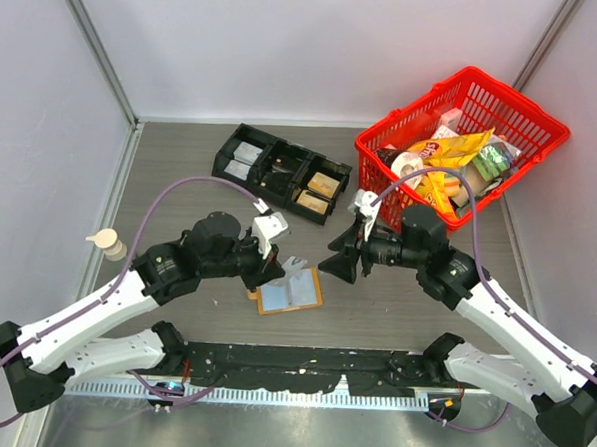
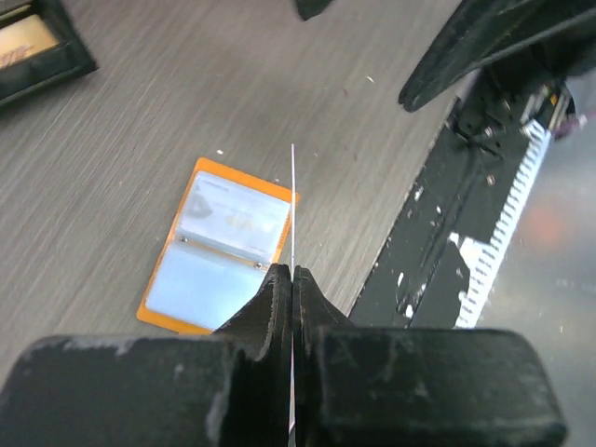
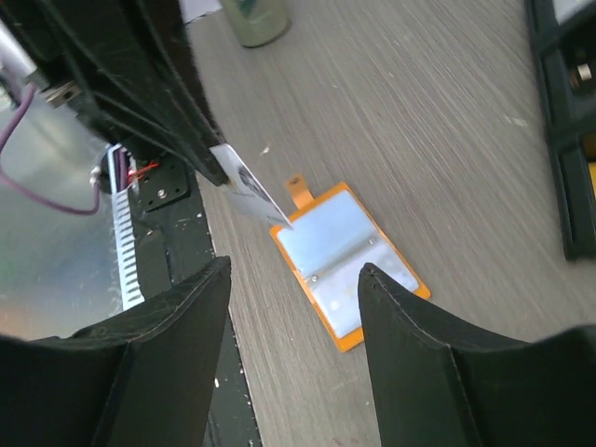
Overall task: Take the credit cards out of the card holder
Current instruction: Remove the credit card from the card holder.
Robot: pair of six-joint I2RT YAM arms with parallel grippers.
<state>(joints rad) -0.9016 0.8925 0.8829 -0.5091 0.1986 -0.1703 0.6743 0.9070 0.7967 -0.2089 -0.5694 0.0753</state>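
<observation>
One card holder [image 1: 291, 291], a small flat tan-orange bifold, lies opened out on the grey wood-grain table [image 1: 177, 162], on the arm-base side of the black plastic compartment tray [image 1: 222, 161] and apart from it. Two pale blue-grey inner panels face up, joined at a centre fold; one little orange side tab [image 3: 297, 190] sticks out from the edge. Faint print shows through one panel; whether a card sits under it cannot be told. One thin white card [image 3: 247, 186] with grey print is out of the holder, clamped between the closed fingers of the left gripper [image 1: 276, 270], held on edge above the holder. The left wrist view shows the card only as a thin white line [image 2: 293, 205]. Right gripper [image 1: 338, 263]: jaws spread, nothing between them, poised above the holder, on the near side of the tray's right end. One tray, several compartments: pale flat items at its left end, tan ones at its right end. One red plastic mesh basket [image 1: 521, 98] stands right of the tray, filled with snack packets, a yellow bag and a white roll. One small bottle with a cream cap [image 1: 108, 243] stands well left of the tray.
</observation>
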